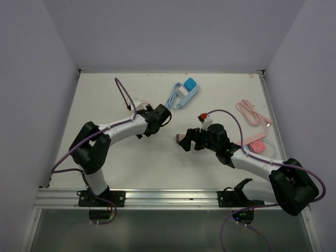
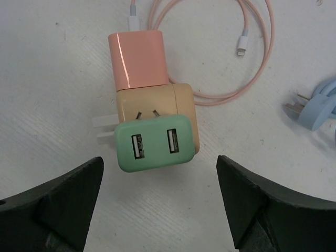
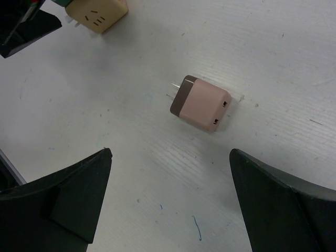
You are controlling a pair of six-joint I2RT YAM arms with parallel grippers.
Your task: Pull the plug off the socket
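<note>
On the left, the left gripper (image 1: 164, 113) hangs low over the table (image 1: 157, 168) with its jaws wide apart and nothing between them. Just ahead of its fingers (image 2: 68, 194) sits the cube socket adapter (image 2: 181, 113), beige with a green USB face (image 2: 155, 144) turned toward the wrist camera and its own pins sticking out to one side. From where that arm stands, I'd say it is there to steady the cube, though nothing touches it. A salmon-pink charger (image 2: 137, 59) sits hard against the cube's far side. It looks plugged in, but its pins are hidden, so I cannot be sure. A pink cable (image 2: 220, 98) loops behind it, and a blue plug (image 2: 315, 107) lies well off to the side.

Further right, the pale pink plug (image 3: 202, 105) lies flat on the table, clear of the cube. Both its prongs are bare and point back toward the cube. I take this to be the plug in question, and it is out of the socket.

The right gripper (image 3: 170, 152) hovers just behind it, jaws spread fully and gripping nothing, with the plug lying just ahead of its fingertips. That looks to me like the puller's position.
</note>
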